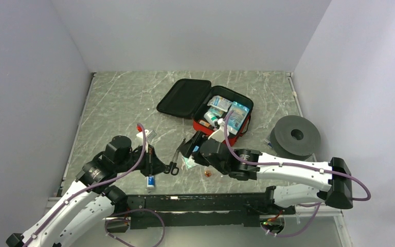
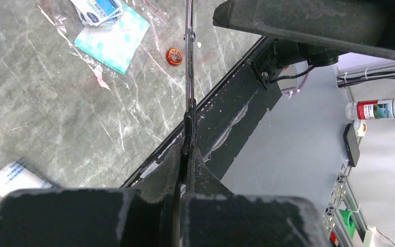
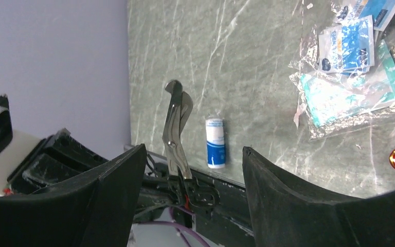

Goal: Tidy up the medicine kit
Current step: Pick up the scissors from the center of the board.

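Grey-green marbled table, pale walls. The left arm reaches in from the near-left corner. The left pincer (image 1: 160, 165) is clamped on the bandage scissors (image 1: 174, 162). The right arm reaches in from the near-right corner. The right pincer (image 3: 194, 152) stands apart, empty, facing the scissors. The medicine kit (image 1: 182, 98) lies open at far centre. Probable step: handover. Next: grip the blades squarely, then release the left pincer.

soft, even overhead light, shadows faint
the grey-green marbled stone counter (image 1: 118, 103) shows mild sheen; clear plastic pouches (image 3: 349, 82) glint; the black right end effector (image 3: 193, 152) sits out of focus up close.
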`<action>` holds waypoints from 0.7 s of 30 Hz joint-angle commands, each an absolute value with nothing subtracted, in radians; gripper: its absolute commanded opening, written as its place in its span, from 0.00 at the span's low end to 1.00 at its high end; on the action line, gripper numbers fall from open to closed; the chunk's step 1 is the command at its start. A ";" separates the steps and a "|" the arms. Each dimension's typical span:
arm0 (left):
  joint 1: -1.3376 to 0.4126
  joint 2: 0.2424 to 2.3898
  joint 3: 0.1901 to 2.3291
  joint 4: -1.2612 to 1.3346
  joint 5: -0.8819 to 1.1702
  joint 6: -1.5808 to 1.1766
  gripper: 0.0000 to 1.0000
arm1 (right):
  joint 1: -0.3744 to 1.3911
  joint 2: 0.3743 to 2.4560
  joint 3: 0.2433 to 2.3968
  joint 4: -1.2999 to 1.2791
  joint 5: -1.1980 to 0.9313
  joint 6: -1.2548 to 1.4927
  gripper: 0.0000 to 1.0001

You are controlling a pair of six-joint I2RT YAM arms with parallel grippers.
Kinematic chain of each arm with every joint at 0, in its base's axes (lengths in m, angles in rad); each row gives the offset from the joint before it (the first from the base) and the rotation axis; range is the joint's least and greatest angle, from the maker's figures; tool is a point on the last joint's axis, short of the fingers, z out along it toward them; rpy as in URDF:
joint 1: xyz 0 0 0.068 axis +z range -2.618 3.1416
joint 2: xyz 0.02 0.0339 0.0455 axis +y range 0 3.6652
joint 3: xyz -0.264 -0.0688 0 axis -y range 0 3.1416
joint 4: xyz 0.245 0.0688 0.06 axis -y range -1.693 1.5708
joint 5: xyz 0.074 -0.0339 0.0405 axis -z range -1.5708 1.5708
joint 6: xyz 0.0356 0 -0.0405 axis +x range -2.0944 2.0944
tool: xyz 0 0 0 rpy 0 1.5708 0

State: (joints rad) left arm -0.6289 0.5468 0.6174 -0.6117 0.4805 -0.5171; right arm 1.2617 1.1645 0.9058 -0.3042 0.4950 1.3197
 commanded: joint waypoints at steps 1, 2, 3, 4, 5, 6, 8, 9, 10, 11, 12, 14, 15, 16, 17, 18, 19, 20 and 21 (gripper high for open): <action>-0.629 0.533 0.648 -0.584 0.459 -0.507 0.00 | 1.259 1.210 0.978 -0.279 0.575 1.400 0.70; -0.628 0.533 0.646 -0.582 0.460 -0.505 0.00 | 1.259 1.224 0.990 -0.283 0.580 1.407 0.69; -0.629 0.531 0.645 -0.581 0.462 -0.504 0.00 | 1.259 1.238 1.000 -0.283 0.583 1.412 0.69; -0.628 0.530 0.642 -0.580 0.464 -0.503 0.00 | 1.259 1.249 1.009 -0.284 0.589 1.415 0.68; -0.629 0.527 0.640 -0.578 0.467 -0.502 0.00 | 1.259 1.258 1.016 -0.281 0.594 1.417 0.66; -0.629 0.525 0.640 -0.578 0.469 -0.502 0.00 | 1.259 1.264 1.020 -0.275 0.598 1.415 0.65; -0.628 0.517 0.640 -0.583 0.469 -0.499 0.00 | 1.256 1.273 1.029 -0.264 0.604 1.412 0.61; -0.628 0.514 0.641 -0.585 0.469 -0.496 0.00 | 1.255 1.277 1.035 -0.260 0.608 1.408 0.59; -0.629 0.512 0.643 -0.588 0.469 -0.493 0.00 | 1.254 1.282 1.042 -0.262 0.609 1.408 0.57; -0.628 0.509 0.644 -0.591 0.470 -0.492 0.00 | 1.251 1.286 1.049 -0.264 0.608 1.406 0.55; -0.629 0.505 0.646 -0.593 0.472 -0.489 0.00 | 1.248 1.289 1.056 -0.264 0.609 1.402 0.53; -0.629 0.501 0.647 -0.596 0.475 -0.487 0.00 | 1.245 1.291 1.059 -0.262 0.610 1.401 0.49; -0.629 0.499 0.647 -0.597 0.477 -0.486 0.00 | 1.243 1.291 1.058 -0.259 0.611 1.400 0.47; -0.629 0.498 0.647 -0.597 0.478 -0.486 0.00 | 1.243 1.292 1.056 -0.256 0.612 1.400 0.44; -0.629 0.498 0.648 -0.597 0.479 -0.485 0.00 | 1.243 1.291 1.053 -0.252 0.612 1.400 0.41; -0.629 0.498 0.648 -0.598 0.480 -0.485 0.00 | 1.243 1.289 1.050 -0.248 0.611 1.399 0.38; -0.629 0.498 0.647 -0.598 0.480 -0.485 0.00 | 1.243 1.288 1.048 -0.243 0.609 1.398 0.34; -0.629 0.499 0.648 -0.596 0.481 -0.485 0.00 | 1.242 1.288 1.048 -0.241 0.608 1.396 0.31; -0.628 0.499 0.646 -0.595 0.482 -0.485 0.00 | 1.242 1.290 1.048 -0.239 0.605 1.392 0.27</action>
